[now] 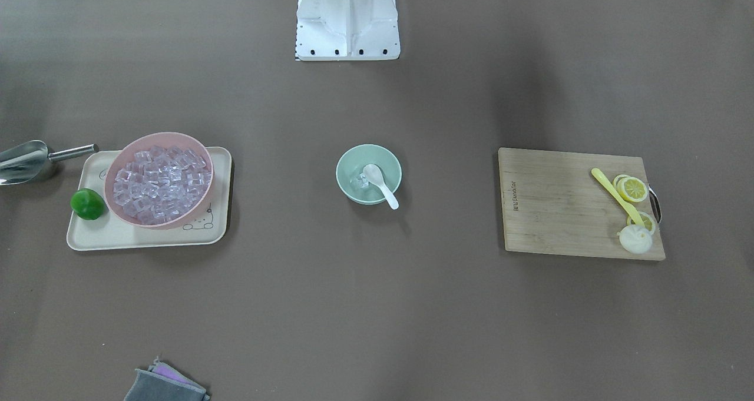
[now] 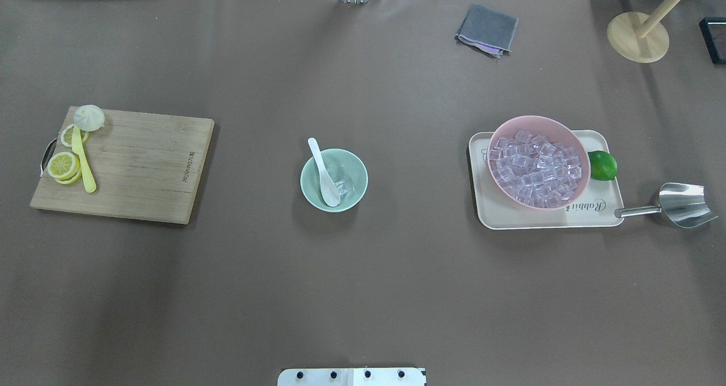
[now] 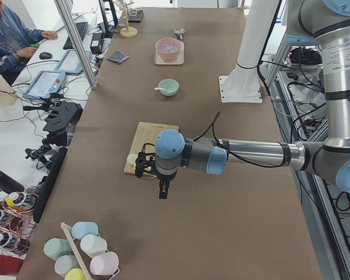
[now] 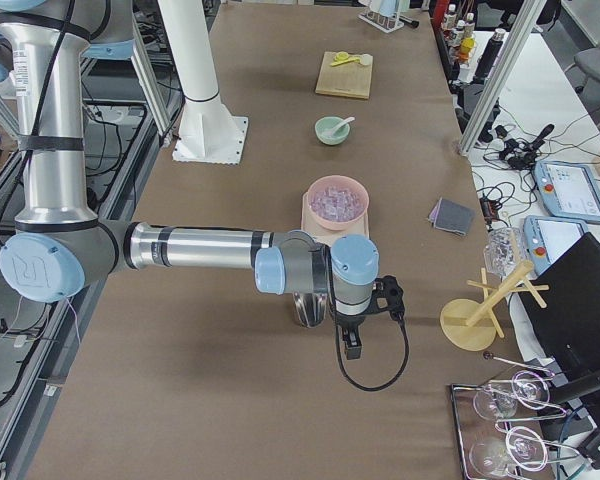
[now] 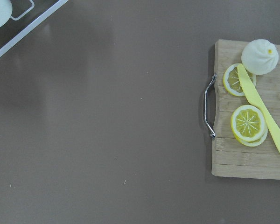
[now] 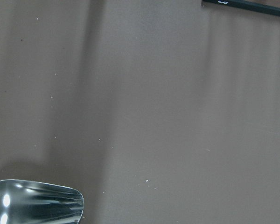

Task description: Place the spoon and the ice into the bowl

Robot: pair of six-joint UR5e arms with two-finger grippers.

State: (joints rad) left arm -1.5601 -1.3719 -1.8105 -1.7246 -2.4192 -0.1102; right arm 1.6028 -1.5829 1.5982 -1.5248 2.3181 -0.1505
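Both arms reach out over the brown tabletop (image 2: 363, 295) at opposite ends. I cannot tell whether the left end effector (image 3: 163, 191) or the right end effector (image 4: 351, 345) is open or closed. The mint-green bowl (image 2: 357, 173) sits mid-table. The white spoon (image 2: 322, 170) leans inside it, handle over the rim. The ice cube (image 2: 342, 187) lies in the bowl beside the spoon.

The left gripper (image 3: 163, 193) and right gripper (image 4: 351, 347) show only in the side views, too small to tell how their jaws stand. Picture edges cut off the metal scoop (image 1: 22, 161), the grey cloth (image 1: 165, 386) and, at the left wrist, the cutting board (image 5: 242, 161).
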